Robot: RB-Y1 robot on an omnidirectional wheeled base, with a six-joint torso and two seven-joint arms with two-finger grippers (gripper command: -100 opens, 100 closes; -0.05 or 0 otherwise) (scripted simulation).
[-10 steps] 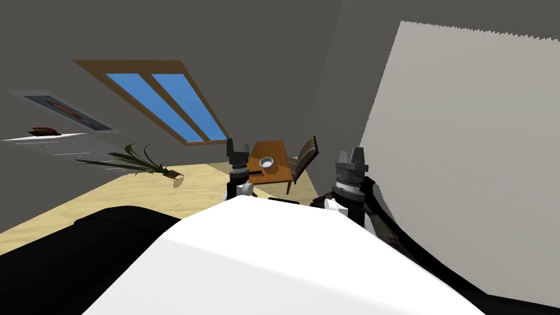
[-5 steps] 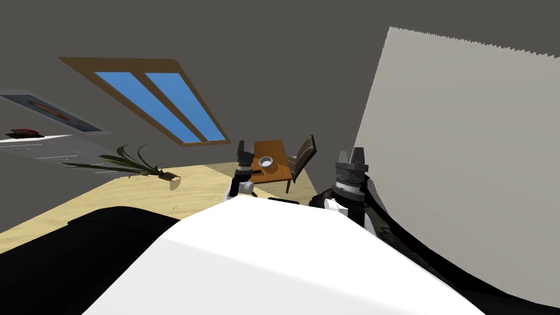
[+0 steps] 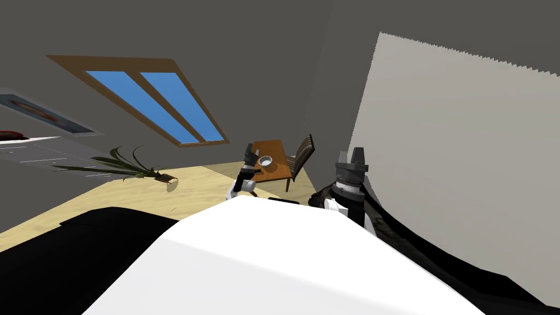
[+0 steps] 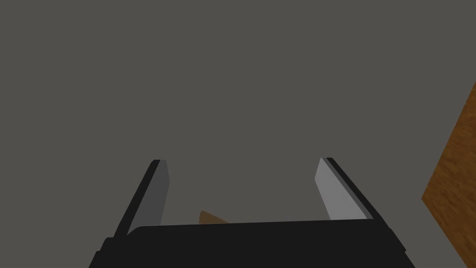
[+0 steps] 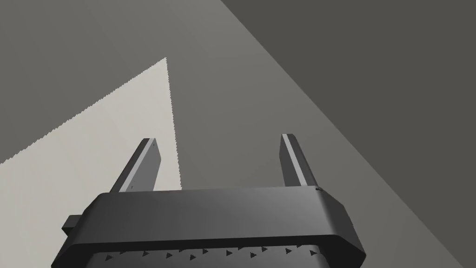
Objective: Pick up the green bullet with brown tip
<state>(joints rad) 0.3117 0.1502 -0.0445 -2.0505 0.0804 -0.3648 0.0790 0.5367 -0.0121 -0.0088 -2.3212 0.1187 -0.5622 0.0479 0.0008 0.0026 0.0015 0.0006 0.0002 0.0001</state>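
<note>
A small brown wooden table stands across the room by the dark grey wall, with a white bowl on it. Anything else on its top is too small to make out. My left gripper is raised in front of the table's left side, tilted towards it. Its fingers stand open with nothing between them, facing the grey wall, and a brown wooden edge shows beside them. My right gripper is held upright to the right of the table, also open and empty.
A dark slatted chair stands at the table's right side. A potted plant lies on the tan floor to the left, under a wood-framed window. A pale wall panel rises close on my right.
My left arm has swung to the right towards the table and tilted over. My view has turned a little, so the window and plant have slid left. The right arm has held still.
</note>
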